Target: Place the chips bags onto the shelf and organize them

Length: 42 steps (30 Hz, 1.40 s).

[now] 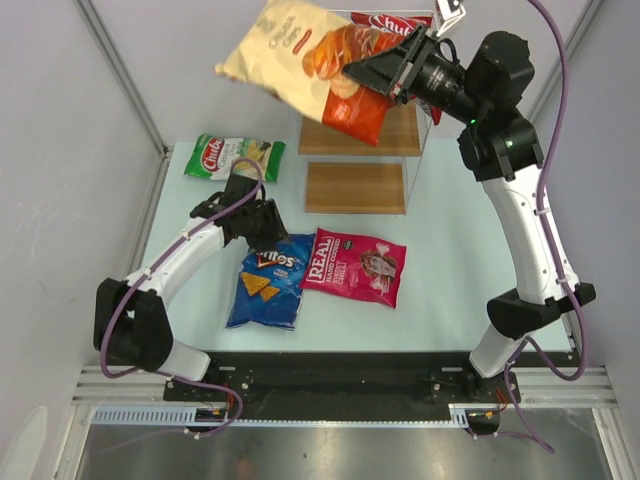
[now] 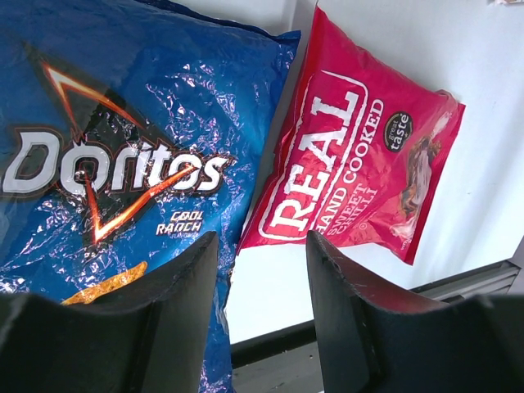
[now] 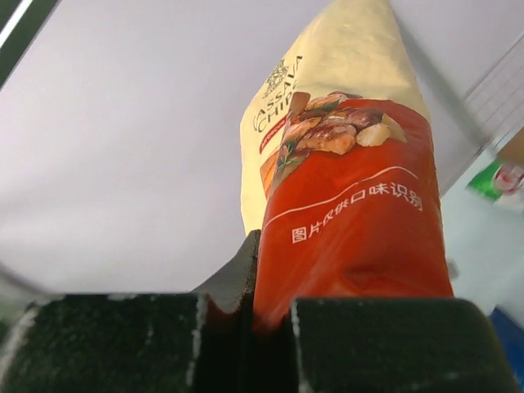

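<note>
- Pale green table (image 1: 450, 290): carries the shelf at its far side, with three bags lying flat in front of it.
- Shelf (image 1: 355, 187): stepped rack of light wooden boards in a white wire frame, at far centre. The two lower boards in view are bare.
- Orange-and-cream bag (image 1: 290, 55): held in the air above the shelf's upper tiers and tilted out to the left. It touches neither board nor table.
- Blue Doritos bag (image 1: 268, 285): flat on the table, near centre-left, face up. Its right edge is just beside the pink bag.
- Pink Real bag (image 1: 357, 265): flat on the table in front of the shelf, face up.
- Green Chuba bag (image 1: 233, 156): flat at the far left, beside the shelf, well apart from the other bags.
- Red Chuba bag (image 1: 395, 22): at the shelf's top, largely hidden behind the held bag.
- Right gripper (image 1: 375, 75): jaws pinched on the red lower end of the orange-and-cream bag.
- Left gripper (image 2: 262, 246): jaws spread with nothing between them, low over the Doritos bag's edge near the gap to the pink bag. It touches neither bag.
</note>
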Motion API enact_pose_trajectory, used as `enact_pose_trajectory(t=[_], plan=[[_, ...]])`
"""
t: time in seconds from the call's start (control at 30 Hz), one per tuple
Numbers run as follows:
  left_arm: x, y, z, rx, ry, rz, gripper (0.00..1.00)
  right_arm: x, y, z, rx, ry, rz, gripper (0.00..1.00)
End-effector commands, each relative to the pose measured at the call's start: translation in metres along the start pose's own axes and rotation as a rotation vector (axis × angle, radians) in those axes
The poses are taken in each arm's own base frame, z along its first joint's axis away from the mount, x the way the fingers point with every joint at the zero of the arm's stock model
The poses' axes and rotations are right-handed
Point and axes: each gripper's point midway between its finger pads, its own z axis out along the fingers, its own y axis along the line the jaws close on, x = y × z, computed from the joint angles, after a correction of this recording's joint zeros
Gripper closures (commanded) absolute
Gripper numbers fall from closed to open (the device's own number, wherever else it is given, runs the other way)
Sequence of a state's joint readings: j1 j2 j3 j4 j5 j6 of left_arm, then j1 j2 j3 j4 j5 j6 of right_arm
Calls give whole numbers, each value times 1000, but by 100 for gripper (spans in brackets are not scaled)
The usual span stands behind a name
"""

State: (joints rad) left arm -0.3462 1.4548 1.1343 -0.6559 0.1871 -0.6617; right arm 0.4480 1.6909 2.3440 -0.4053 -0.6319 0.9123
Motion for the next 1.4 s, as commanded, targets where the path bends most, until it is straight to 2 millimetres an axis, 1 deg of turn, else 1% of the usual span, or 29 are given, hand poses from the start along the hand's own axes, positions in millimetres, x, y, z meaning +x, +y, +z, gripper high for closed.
enact_pose_trajectory(t=[0.0, 0.03, 0.07, 0.1, 0.13, 0.17, 0.2, 0.23, 0.27, 0.3, 0.37, 0.4, 0.43, 0.47, 0.5, 0.53, 0.57, 0.63, 0.67, 0.7, 0.73, 0.77, 0.87, 1.1, 1.17, 1.2, 1.3, 1.33, 1.37], plan=[[-10, -5, -18, 20, -61, 19, 48, -68, 33, -3, 12, -422, -111, 100], [-10, -5, -19, 17, -63, 19, 48, -83, 5, -3, 104, -549, -94, 100], [-9, -4, -19, 14, -64, 17, 48, -89, -5, -6, 141, -612, -84, 100], [-8, -3, -22, 15, -67, 16, 48, -92, -10, -7, 173, -662, -63, 100], [-8, -2, -23, 14, -72, 12, 48, -100, -29, -10, 254, -732, -37, 100], [-8, -3, -25, 19, -75, 13, 48, -106, -29, -10, 270, -760, -43, 100], [-7, -3, -28, 21, -83, 11, 48, -108, -33, -9, 295, -773, -53, 100], [-7, -2, -29, 19, -87, 10, 48, -109, -54, -3, 363, -794, -49, 100], [-6, -2, -30, 21, -89, 9, 48, -114, -53, -3, 365, -821, -55, 100], [-5, -1, -30, 18, -88, 8, 48, -116, -57, -1, 366, -838, -57, 100], [-3, 1, -32, 17, -90, 7, 48, -126, -61, -1, 369, -903, -60, 100], [-2, 2, -32, 15, -90, 4, 48, -134, -56, -3, 350, -945, -63, 100], [-1, 2, -34, 20, -96, 5, 48, -138, -62, -2, 365, -970, -64, 100], [2, 4, -33, 16, -91, 2, 48, -141, -64, -1, 377, -983, -75, 100], [3, 5, -33, 19, -91, -1, 48, -148, -56, -4, 366, -1005, -75, 100], [4, 5, -33, 22, -93, -2, 48, -148, -58, -2, 375, -1008, -72, 100], [5, 6, -33, 25, -96, -2, 48, -146, -72, 6, 396, -999, -69, 100], [10, 9, -31, 22, -87, -10, 48, -145, -71, 10, 386, -1008, -50, 100], [11, 9, -32, 26, -90, -11, 48, -139, -75, 18, 389, -996, -43, 100], [14, 12, -30, 23, -86, -14, 48, -135, -76, 23, 387, -986, -39, 100], [15, 12, -30, 27, -85, -17, 48, -130, -81, 25, 415, -966, -38, 100], [18, 13, -29, 32, -87, -19, 48, -121, -80, 32, 420, -948, -36, 100], [19, 14, -29, 41, -95, -26, 48, -110, -86, 35, 477, -937, -53, 100], [32, 21, -26, 55, -92, -37, 48, -89, -84, 49, 503, -902, -66, 100], [34, 22, -27, 62, -95, -37, 48, -84, -90, 50, 539, -903, -80, 99], [37, 24, -26, 61, -91, -39, 48, -83, -94, 48, 569, -917, -78, 98], [41, 28, -25, 62, -92, -42, 48, -79, -99, 53, 580, -916, -83, 99], [43, 28, -25, 63, -91, -43, 48, -79, -100, 53, 581, -918, -85, 98], [44, 30, -25, 61, -93, -45, 48, -75, -106, 58, 589, -909, -86, 96]])
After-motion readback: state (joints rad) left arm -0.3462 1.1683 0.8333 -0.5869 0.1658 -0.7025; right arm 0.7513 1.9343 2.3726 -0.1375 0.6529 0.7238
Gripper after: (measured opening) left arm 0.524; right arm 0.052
